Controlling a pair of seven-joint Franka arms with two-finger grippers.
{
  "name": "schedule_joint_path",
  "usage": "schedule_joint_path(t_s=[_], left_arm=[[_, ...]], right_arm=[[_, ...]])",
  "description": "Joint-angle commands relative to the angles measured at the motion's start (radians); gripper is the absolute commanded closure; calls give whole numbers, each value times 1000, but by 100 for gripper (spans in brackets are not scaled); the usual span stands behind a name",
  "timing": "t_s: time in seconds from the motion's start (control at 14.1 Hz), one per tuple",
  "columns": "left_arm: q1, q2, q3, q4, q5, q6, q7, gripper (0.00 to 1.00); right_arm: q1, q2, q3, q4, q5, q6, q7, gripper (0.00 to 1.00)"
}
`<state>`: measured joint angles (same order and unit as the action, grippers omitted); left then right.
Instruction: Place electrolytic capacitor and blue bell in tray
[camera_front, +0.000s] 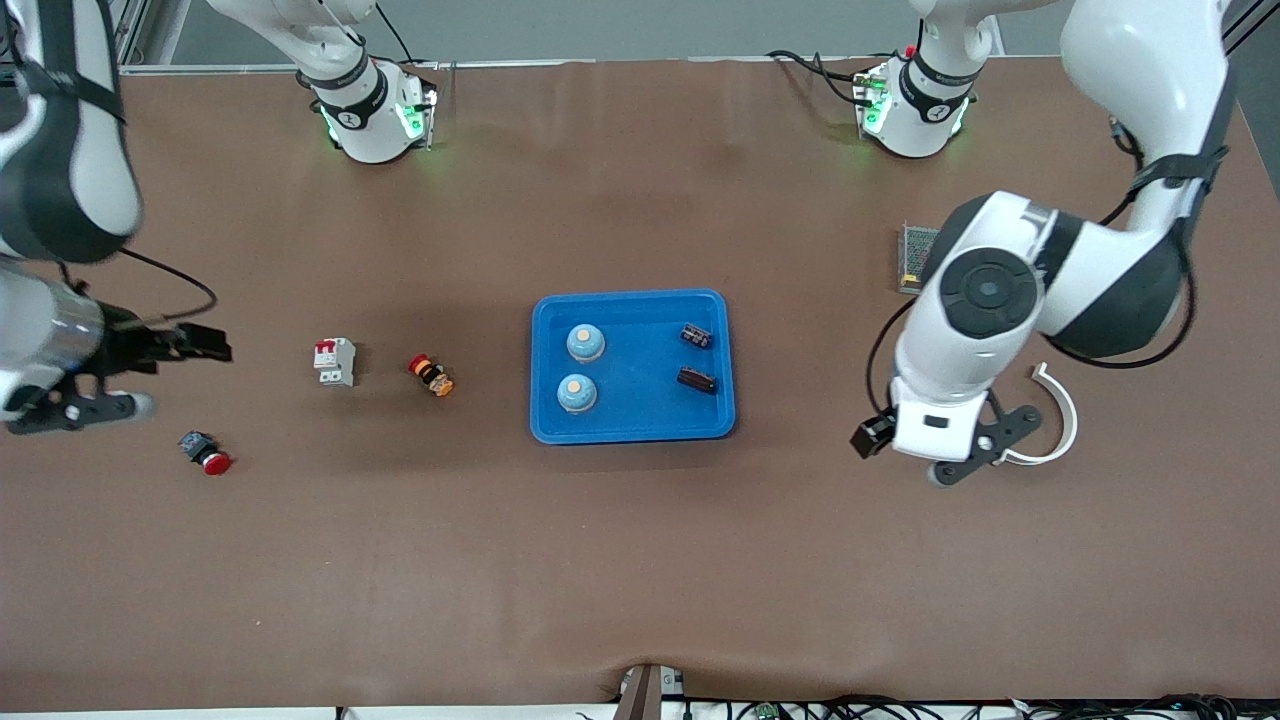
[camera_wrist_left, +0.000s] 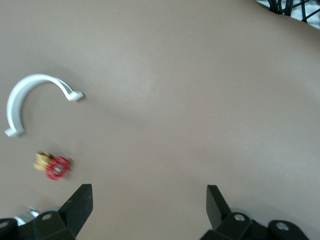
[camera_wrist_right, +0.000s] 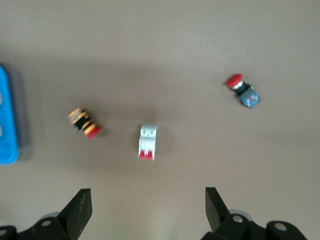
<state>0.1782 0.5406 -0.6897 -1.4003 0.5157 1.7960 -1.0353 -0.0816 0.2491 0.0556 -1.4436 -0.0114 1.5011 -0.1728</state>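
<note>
Tray (camera_front: 632, 430): two bells (camera_front: 585, 343), two capacitors (camera_front: 696, 336) held. Left gripper (camera_wrist_left: 149, 202) and right gripper (camera_wrist_right: 148, 202) released, empty, well clear. Risk: contents knocked if the tray is revisited.

Table top (camera_front: 640, 560) looks to me like a matt brown sheet, smooth, faintly wrinkled near the front edge. Tray (camera_front: 634, 428) is glossy bright-blue plastic. Two blue bells (camera_front: 585, 342) in it look like smooth plastic with pale round caps. Two capacitors (camera_front: 696, 379) have dark shiny sleeves. White clamp (camera_front: 1058, 420) toward the left arm's end reads as smooth matt plastic. Mesh box (camera_front: 914, 256) is metal. Breaker (camera_front: 335, 361) is white plastic with red levers. I see glossy white arm shells and matt black gripper fingers (camera_wrist_right: 80, 210).
</note>
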Motion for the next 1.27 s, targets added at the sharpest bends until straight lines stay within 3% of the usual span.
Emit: schedule_joint_path(t_s=[0.0, 0.14, 0.28, 0.78, 1.2], left_arm=[[44, -82, -5, -19, -63, -30, 119, 0], [75, -119, -4, -19, -109, -47, 174, 0], [83, -163, 5, -19, -146, -70, 247, 0], [-106, -352, 386, -29, -367, -176, 584, 0], [-140, -447, 513, -37, -418, -305, 829, 0]], right_arm=[[22, -80, -17, 84, 14, -131, -4, 0], [26, -169, -13, 77, 13, -154, 89, 0], [29, -188, 12, 78, 13, -182, 142, 0], [42, -188, 10, 78, 14, -59, 148, 0], [25, -179, -10, 71, 64, -33, 165, 0]])
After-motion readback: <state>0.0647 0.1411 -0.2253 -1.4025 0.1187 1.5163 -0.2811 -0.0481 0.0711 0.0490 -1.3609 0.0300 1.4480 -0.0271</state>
